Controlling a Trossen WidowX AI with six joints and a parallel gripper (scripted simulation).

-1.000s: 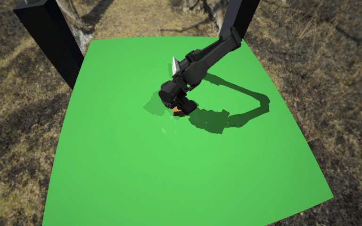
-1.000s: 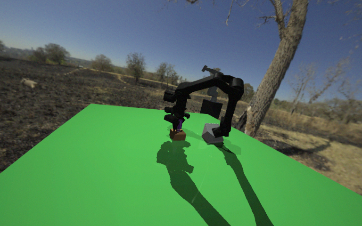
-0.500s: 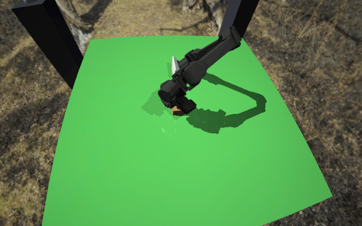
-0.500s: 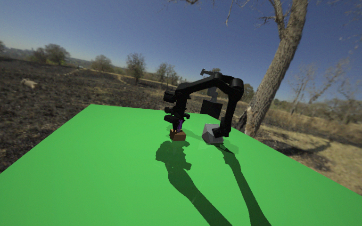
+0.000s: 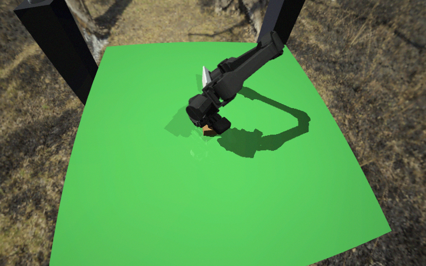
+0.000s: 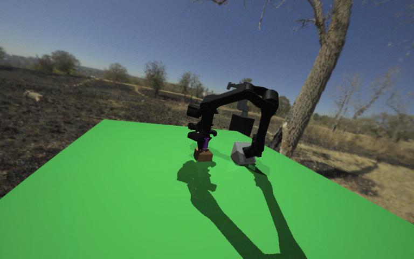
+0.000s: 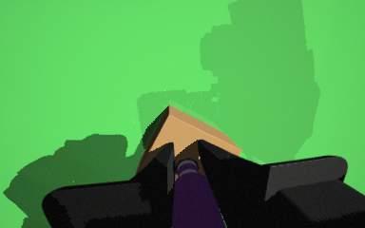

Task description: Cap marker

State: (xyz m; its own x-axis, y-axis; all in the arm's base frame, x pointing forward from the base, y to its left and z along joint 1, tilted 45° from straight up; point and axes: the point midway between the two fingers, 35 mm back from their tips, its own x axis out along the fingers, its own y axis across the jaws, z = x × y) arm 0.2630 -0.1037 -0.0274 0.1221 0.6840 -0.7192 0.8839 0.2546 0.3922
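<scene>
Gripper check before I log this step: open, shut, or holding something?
Gripper: shut on the purple cap, directly over the brown holder block.

A flat green surface (image 5: 157, 203) fills the middle of the scene, set out on dry, scorched ground (image 6: 45, 116). Just past the surface's far right corner a pale, rough-barked tree trunk (image 6: 317, 79) leans up into a deep blue sky (image 6: 122, 30). From above, two dark upright posts (image 5: 56, 44) stand at the surface's far edge, one near each corner. Well beyond the surface, scattered small trees (image 6: 155, 74) line the horizon.
</scene>
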